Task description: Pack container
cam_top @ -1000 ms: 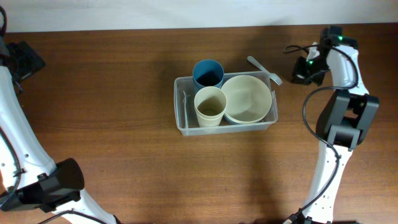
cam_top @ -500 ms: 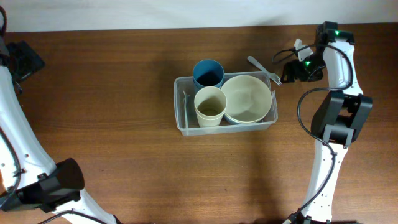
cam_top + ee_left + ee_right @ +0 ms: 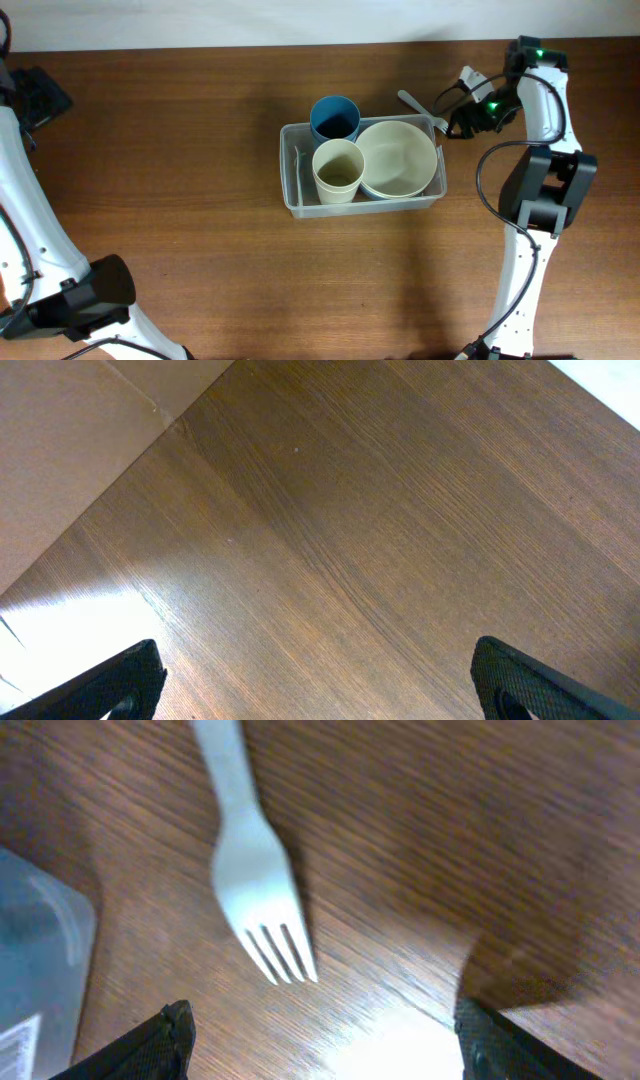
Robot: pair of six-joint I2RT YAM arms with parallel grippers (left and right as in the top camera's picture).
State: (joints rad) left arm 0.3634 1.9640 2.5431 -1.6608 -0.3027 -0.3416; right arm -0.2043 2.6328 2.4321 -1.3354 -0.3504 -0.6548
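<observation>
Within the last second the right pincer (image 3: 320,1016) had swung in from the bench's (image 3: 180,130) far right corner toward the fork (image 3: 412,102) and gone from closed to spread. In the wrist view its two fingers stood well apart on either side of the tines, with nothing between them but the tines and bare wood. The fork lay flat on the bench, untouched. The pincer hung over the fork's tined end and was not yet gripping it.

The container (image 3: 292,195) sat at the middle of the bench. It already held a blue cup (image 3: 334,118) at its far side, a cream cup (image 3: 338,168) beside that, and a cream bowl (image 3: 397,157) filling its right half. The fork rested just outside the container's far right corner, its tines near the rim.

The fork looked like the last loose item, so the approach and opening read as preparation for picking it up. The thin, flat handle would likely call for a low, careful close.

The left pincer (image 3: 315,650) was wide and empty over bare wood at the bench's far left edge, taking no part.
</observation>
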